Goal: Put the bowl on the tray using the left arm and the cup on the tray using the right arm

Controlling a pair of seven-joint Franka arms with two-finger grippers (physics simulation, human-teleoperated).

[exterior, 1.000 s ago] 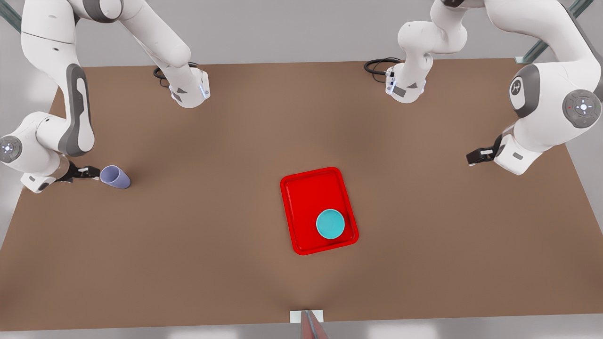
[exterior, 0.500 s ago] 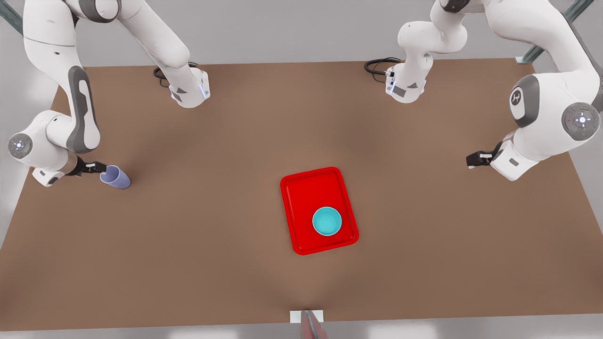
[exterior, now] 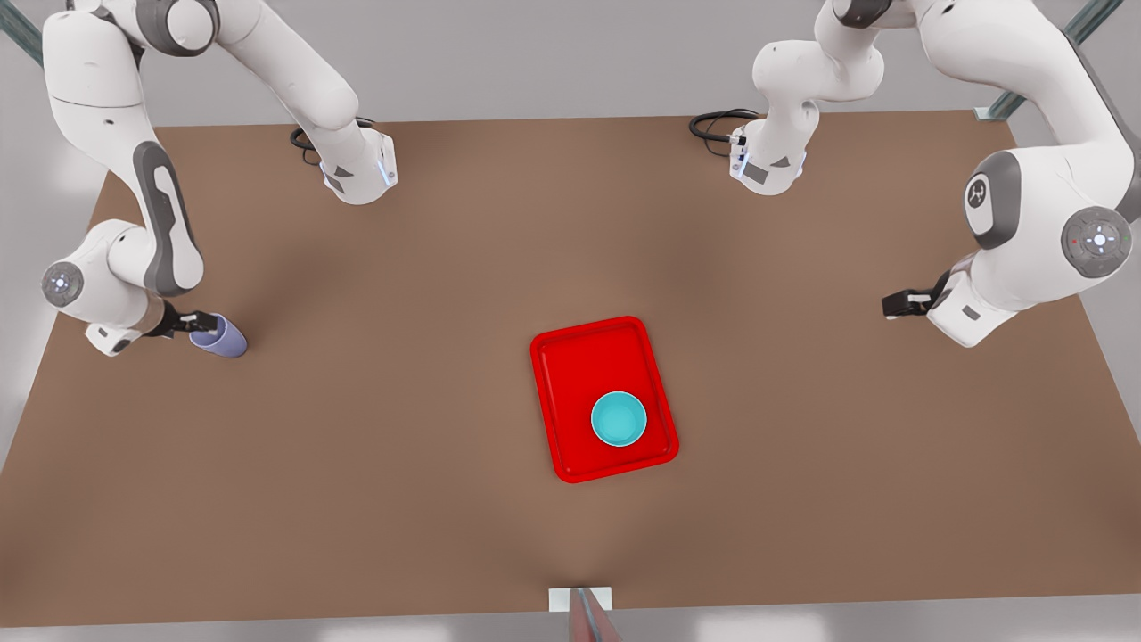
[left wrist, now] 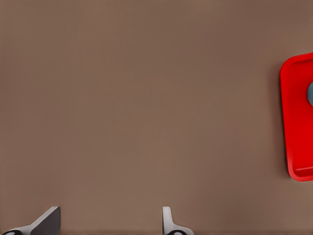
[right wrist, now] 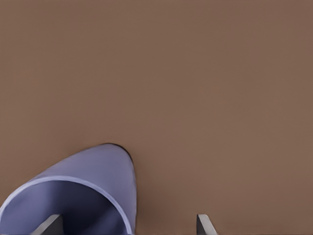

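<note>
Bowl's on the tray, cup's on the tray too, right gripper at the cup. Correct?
Not quite: the cup is not on the tray; the front view shows it on the table, far toward that view's left. The rest holds: the bowl sits on the tray, and the right gripper is at the cup's rim, with one finger inside the mouth in the right wrist view.

Two arms (exterior: 116, 134), (exterior: 1043, 116) — glossy white shells, rounded segments, grey joint bands and grey round end caps with small white markings. Black cables (exterior: 718, 125) coil at each white base. Black grippers (exterior: 198, 321), (exterior: 891, 303) — pale grey fingertips (left wrist: 46, 220) in wrist views.
</note>
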